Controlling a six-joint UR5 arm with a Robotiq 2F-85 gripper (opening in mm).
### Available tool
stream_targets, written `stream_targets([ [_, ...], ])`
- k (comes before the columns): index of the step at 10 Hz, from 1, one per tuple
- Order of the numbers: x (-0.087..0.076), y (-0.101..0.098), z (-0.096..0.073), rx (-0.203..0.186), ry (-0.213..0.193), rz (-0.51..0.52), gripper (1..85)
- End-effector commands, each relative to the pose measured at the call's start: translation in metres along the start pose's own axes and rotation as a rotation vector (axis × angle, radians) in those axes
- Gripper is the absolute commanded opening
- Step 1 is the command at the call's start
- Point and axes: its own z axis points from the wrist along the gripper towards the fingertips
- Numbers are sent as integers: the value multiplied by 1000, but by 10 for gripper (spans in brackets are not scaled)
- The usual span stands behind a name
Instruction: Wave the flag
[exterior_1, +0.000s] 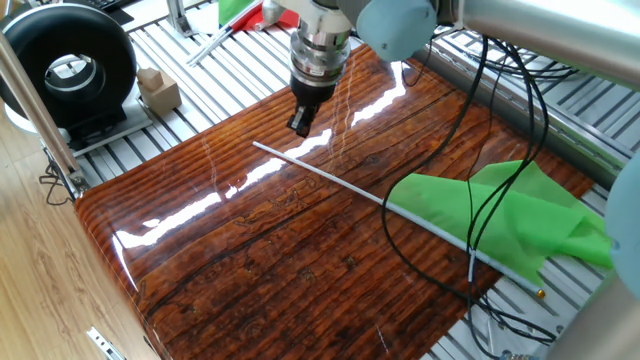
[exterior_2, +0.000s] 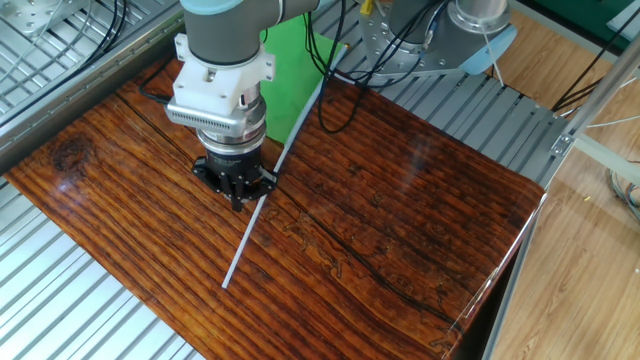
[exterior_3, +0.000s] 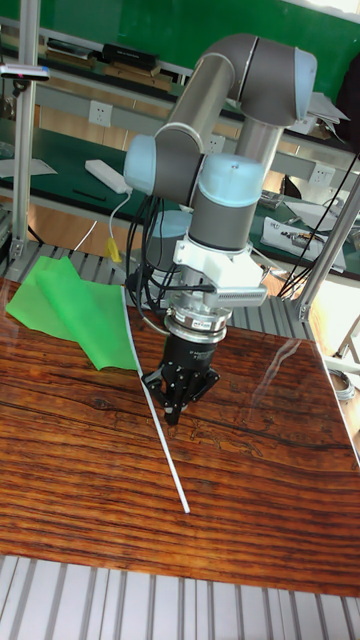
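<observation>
Now the flag (exterior_1: 500, 215) lies flat on the table (exterior_1: 250, 250), its green cloth draped over the table's far corner among black cables (exterior_1: 470, 160), the orange tip past the edge. Its rod runs diagonally to mid-table. Just beside the rod's bare end stands the gripper (exterior_1: 300, 125), jaws together on nothing, touching no rod. Bare wood spreads around it.

Two fixed views look steeply down from opposite corners of the wooden table (exterior_1: 250, 250). The tall view faces it at a downward slant, near; all share the gripper (exterior_3: 180, 392) at twelve o'clock.
</observation>
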Motion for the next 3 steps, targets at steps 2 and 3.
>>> stream_targets([
  [2, -1, 2, -1, -14, -5, 13, 10],
  [3, -1, 2, -1, -15, -2, 12, 10],
])
